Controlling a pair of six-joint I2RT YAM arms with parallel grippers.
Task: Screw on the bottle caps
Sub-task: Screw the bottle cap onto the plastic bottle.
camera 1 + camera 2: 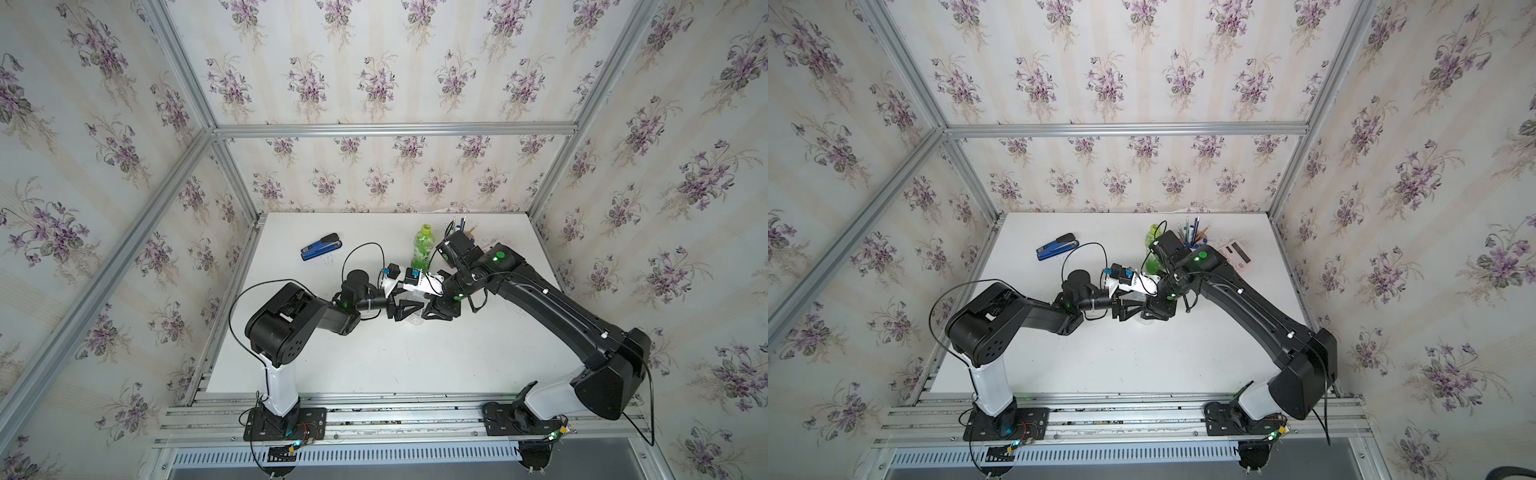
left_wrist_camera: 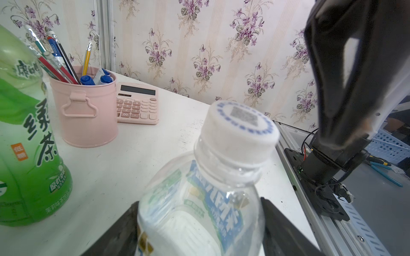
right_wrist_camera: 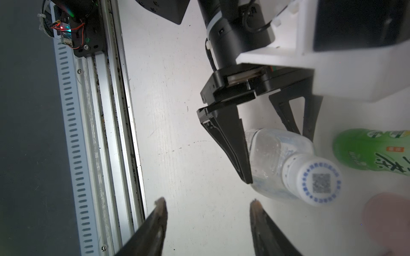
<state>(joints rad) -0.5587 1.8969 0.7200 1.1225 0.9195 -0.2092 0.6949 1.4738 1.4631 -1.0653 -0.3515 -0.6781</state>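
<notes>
The clear labelled bottle (image 3: 273, 155), upright on the table (image 1: 374, 353), is clamped by the left gripper (image 3: 277, 157); its white cap (image 3: 319, 184) is seated just outside the right gripper's (image 3: 208, 200) spread, empty jaws.

Top views: clear bottle (image 1: 415, 316) mostly hidden. Left wrist view: green bottle (image 2: 24, 133) cut by frame edge; cap (image 2: 241, 126) print blurred, unreadable. Right wrist view: cup (image 3: 388, 221) only pink blur. Calculator (image 1: 1237, 254) half behind right arm (image 1: 1250, 307).

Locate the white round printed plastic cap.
Left wrist view: the white cap sits atop the clear plastic bottle in the left pincer, beside the green plastic bottle.
</notes>
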